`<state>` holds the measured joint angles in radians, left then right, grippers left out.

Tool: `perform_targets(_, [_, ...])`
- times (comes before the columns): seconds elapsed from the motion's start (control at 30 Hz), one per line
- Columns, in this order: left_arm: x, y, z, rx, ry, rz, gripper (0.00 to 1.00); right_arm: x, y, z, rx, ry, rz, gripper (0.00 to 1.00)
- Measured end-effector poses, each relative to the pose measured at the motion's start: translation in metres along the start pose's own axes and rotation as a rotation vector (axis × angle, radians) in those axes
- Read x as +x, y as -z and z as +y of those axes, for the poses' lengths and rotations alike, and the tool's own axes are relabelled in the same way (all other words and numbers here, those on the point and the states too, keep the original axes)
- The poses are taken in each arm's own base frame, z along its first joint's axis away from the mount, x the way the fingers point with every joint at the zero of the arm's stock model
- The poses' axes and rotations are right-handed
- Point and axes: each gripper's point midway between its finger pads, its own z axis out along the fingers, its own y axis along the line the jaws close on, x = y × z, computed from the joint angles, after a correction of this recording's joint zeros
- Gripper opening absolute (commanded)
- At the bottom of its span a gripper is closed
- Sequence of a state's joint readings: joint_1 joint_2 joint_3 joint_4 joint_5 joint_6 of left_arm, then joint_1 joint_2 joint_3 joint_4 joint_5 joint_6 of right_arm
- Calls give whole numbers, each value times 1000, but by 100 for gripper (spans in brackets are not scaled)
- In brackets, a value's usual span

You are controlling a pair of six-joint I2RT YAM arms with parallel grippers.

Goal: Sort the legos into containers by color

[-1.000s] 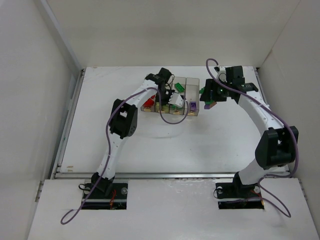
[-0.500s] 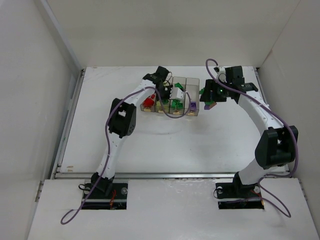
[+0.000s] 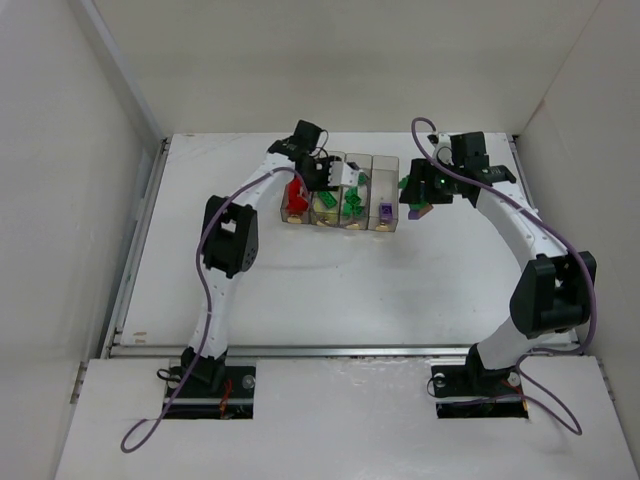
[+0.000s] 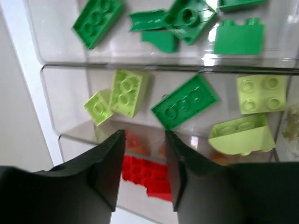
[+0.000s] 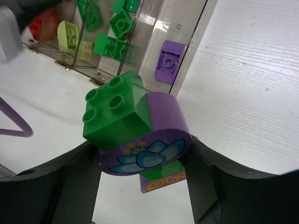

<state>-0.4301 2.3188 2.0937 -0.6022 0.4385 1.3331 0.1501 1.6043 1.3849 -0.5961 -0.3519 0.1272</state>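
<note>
The containers (image 3: 384, 178) are clear bins in a row at the table's far middle. My left gripper (image 3: 306, 184) hangs over the second bin from the left, open (image 4: 144, 140), nothing between its fingers (image 4: 108, 173). A red lego (image 4: 145, 176) lies in the left-most bin. The bin beside it holds lime legos (image 4: 127, 91) and one green brick (image 4: 185, 107); the one after holds green legos (image 4: 97, 19). My right gripper (image 3: 422, 194) is just right of the row, shut (image 5: 142, 163) on a clump of a green brick (image 5: 112, 116) and a purple flower-printed piece (image 5: 163, 140). One purple lego (image 5: 167, 61) lies in the right-most bin.
White walls enclose the table on three sides. The bins' clear walls (image 5: 154, 28) stand close to the left of my right gripper. A purple cable (image 5: 14, 123) loops over the table near the bins' front.
My left gripper has risen a little, still over the second bin from the left, and its jaws now stand apart. The right arm has not moved.
</note>
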Motion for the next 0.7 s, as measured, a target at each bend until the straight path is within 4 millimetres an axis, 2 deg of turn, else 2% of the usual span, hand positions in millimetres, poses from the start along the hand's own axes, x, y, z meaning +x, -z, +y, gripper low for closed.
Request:
perform_targets(0.1, [-5,-8,-9,35,-83,-1,45,0,0,1,-3,1,0,0])
perform_targets(0.2, [-14,-11,-13,60,-164,-17,45,0,0,1,-4,0,0,0])
perform_targets(0.27, [-17,-13,-17,82,-207,-21,43,0,0,1,-4,0,0,0])
perform_targets(0.33, [-18,-15,-20,109,-244,-24,37,0,0,1,-4,1,0,0])
perform_targets(0.57, [1,-26,-51,256,-322,10,34,-2,4,3,-6,4,-9,0])
perform_targets(0.7, [6,-33,-59,295,-361,28,34,-1,4,3,-9,3,-7,0])
